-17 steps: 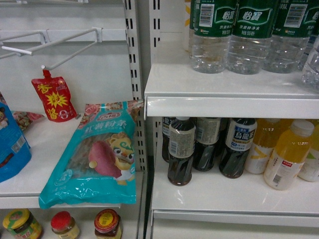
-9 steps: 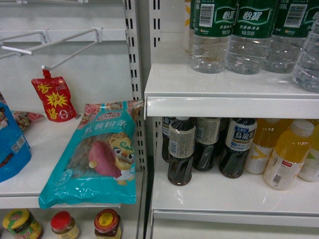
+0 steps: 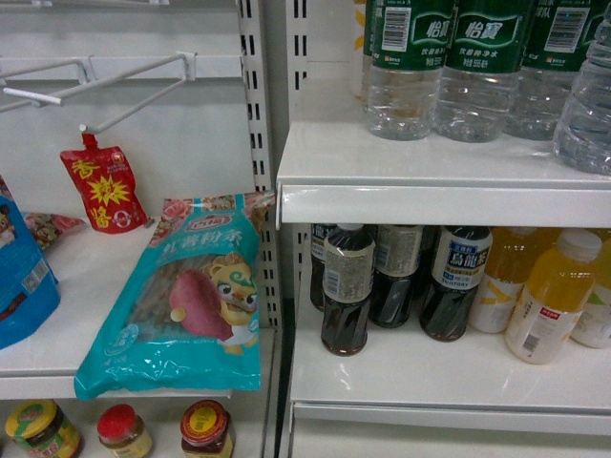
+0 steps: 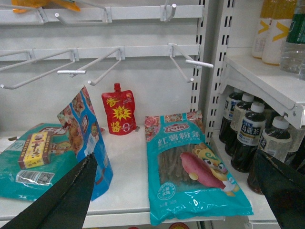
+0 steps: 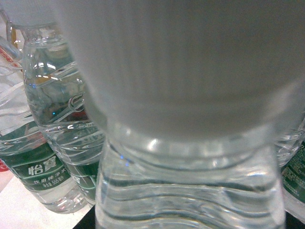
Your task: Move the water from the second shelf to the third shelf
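Note:
Several water bottles (image 3: 482,67) with green labels stand in a row on the upper white shelf (image 3: 439,202). One more clear ribbed water bottle (image 3: 584,105) hangs at the right edge of the head view, in front of the row. The same bottle (image 5: 190,181) fills the right wrist view, cap and shoulder close to the lens. My right gripper (image 5: 190,224) is shut on it, with only dark slivers of its fingers showing at the bottom edge. My left gripper (image 4: 171,191) stands open and holds nothing, above the snack shelf.
Dark drink bottles (image 3: 346,286) and yellow drink bottles (image 3: 554,296) crowd the lower shelf (image 3: 410,372). To the left lie a teal snack bag (image 3: 186,305), a red pouch (image 3: 103,189) and a blue bag (image 3: 19,286). White hooks (image 3: 105,81) jut out above; jars (image 3: 205,429) stand below.
The water bottle at the right edge of the head view has shifted left, further into view. Nothing else on the shelves has moved.

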You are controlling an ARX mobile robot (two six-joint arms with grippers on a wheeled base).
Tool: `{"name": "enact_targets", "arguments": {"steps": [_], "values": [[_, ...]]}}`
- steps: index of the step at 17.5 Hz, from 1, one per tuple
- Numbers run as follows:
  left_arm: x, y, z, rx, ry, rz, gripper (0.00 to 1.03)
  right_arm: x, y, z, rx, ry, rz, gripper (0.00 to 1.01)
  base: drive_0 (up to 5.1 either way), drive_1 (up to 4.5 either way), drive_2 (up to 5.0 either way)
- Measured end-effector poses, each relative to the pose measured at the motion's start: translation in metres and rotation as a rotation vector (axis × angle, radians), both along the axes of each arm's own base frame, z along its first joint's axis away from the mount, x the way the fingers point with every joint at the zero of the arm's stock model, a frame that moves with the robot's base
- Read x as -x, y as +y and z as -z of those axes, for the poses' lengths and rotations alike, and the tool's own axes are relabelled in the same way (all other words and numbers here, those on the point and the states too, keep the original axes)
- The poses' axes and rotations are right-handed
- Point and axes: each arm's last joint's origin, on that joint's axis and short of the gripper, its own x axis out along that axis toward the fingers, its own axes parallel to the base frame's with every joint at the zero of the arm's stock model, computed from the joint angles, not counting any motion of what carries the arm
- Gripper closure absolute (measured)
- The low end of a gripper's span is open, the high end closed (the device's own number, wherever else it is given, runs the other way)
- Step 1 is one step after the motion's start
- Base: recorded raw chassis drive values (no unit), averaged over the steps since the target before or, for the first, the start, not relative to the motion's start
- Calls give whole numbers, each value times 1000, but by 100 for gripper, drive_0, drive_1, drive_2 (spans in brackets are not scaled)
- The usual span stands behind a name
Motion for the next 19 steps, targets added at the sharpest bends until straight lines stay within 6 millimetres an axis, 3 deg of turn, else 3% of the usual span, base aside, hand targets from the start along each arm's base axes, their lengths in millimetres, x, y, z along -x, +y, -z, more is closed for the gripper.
{"name": "enact_targets", "arguments": {"steps": [5, 6, 12, 19], "values": [[0, 0, 0, 0, 0, 0, 5, 0, 0, 0, 5, 2, 0, 55, 0, 0, 0], [0, 0, 0, 0, 0, 0, 5, 0, 0, 1, 10, 5, 1, 44, 0, 0, 0], [0, 0, 0, 0, 0, 0, 5, 0, 0, -2, 10, -15, 5, 2, 0, 0, 0], [0, 0, 0, 0, 0, 0, 5, 18, -1, -12, 40, -16, 7, 3, 0, 0, 0]]}}
